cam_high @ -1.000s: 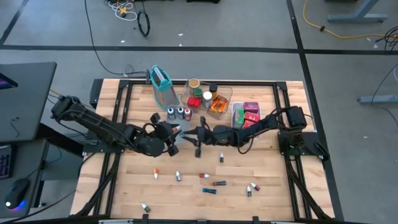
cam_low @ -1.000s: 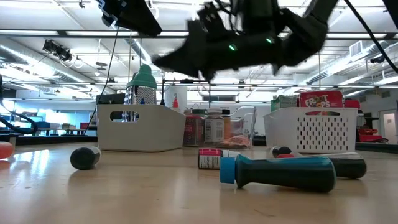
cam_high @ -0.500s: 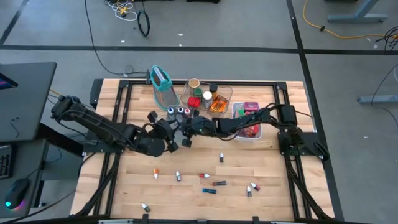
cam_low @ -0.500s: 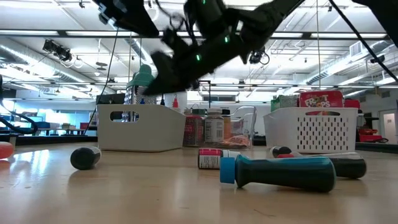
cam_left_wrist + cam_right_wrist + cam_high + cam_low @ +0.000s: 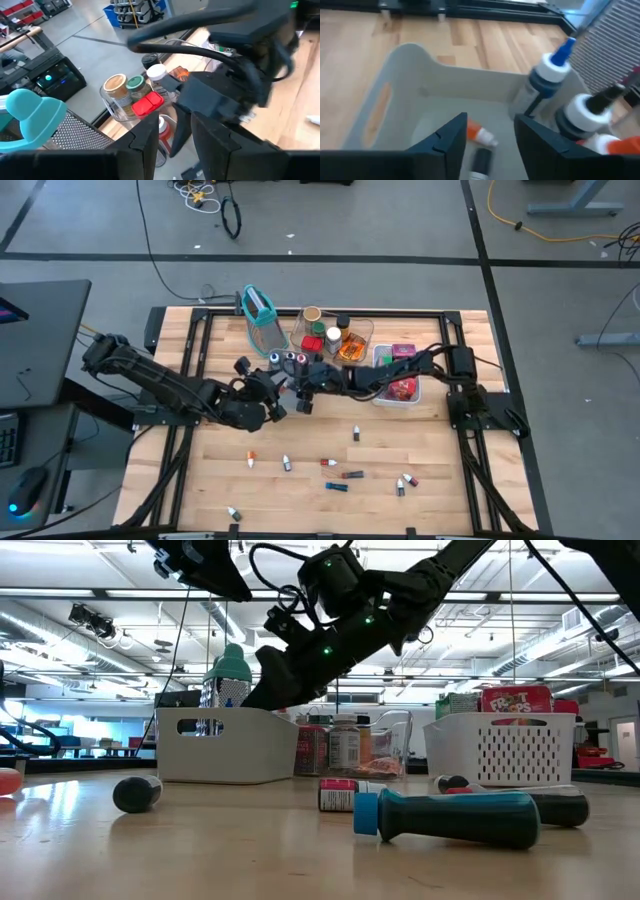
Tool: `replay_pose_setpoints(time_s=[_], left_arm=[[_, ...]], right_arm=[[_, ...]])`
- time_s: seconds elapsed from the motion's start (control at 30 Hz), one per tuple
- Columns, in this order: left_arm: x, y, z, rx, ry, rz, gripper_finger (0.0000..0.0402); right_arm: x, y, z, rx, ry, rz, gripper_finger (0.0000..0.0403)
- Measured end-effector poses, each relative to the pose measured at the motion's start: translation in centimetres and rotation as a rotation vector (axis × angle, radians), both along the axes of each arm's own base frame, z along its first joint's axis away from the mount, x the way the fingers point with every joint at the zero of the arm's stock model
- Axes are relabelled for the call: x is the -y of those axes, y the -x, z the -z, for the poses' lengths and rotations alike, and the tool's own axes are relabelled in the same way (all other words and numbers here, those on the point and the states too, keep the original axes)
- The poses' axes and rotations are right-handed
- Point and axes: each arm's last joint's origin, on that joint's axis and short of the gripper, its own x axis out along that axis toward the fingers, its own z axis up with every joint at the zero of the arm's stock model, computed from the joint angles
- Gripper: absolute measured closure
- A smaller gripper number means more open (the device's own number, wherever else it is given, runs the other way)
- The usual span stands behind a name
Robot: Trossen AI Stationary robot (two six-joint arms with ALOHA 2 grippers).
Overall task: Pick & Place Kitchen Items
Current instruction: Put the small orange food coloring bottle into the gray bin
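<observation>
My right gripper hangs open, tipped downward, over the small grey tray. In the right wrist view its fingers stand apart above the tray's floor. There an orange-tipped vial lies beside a dark thing. Blue- and white-capped bottles stand at the tray's far end. My left gripper waits open just near-left of the tray, facing the right arm. Several small vials lie on the table's near half.
A clear tray of jars, a white basket of red and pink packets and the teal-rimmed holder stand along the far edge. In the low view a teal-capped dark tube and a dark cylinder lie on the near boards.
My right gripper has swung from the table's middle toward the far left, tipping downward as it went. It now hangs over the grey tray.
</observation>
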Motion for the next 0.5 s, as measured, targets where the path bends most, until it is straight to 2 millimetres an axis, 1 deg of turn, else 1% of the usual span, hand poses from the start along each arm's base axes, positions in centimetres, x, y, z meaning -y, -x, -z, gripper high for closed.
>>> replay_pose_setpoints(time_s=[0.1,0.17,0.3,0.5], left_arm=[[0.0,0.0,0.0,-0.005,0.005,0.008,0.0277],[0.1,0.0,0.1,-0.009,0.022,0.024,0.0277],[0.2,-0.1,0.2,-0.013,0.083,0.065,0.0277],[0.9,-0.3,0.6,-0.032,0.172,0.142,0.0282]], right_arm=[[-0.1,0.0,-0.1,-0.004,0.022,-0.006,0.0208],[-0.2,0.2,-0.8,0.007,0.024,-0.008,0.02],[-1.0,0.9,-3.3,0.025,0.028,-0.02,0.0196],[-2.7,3.3,-6.4,-0.089,0.054,-0.088,0.0204]])
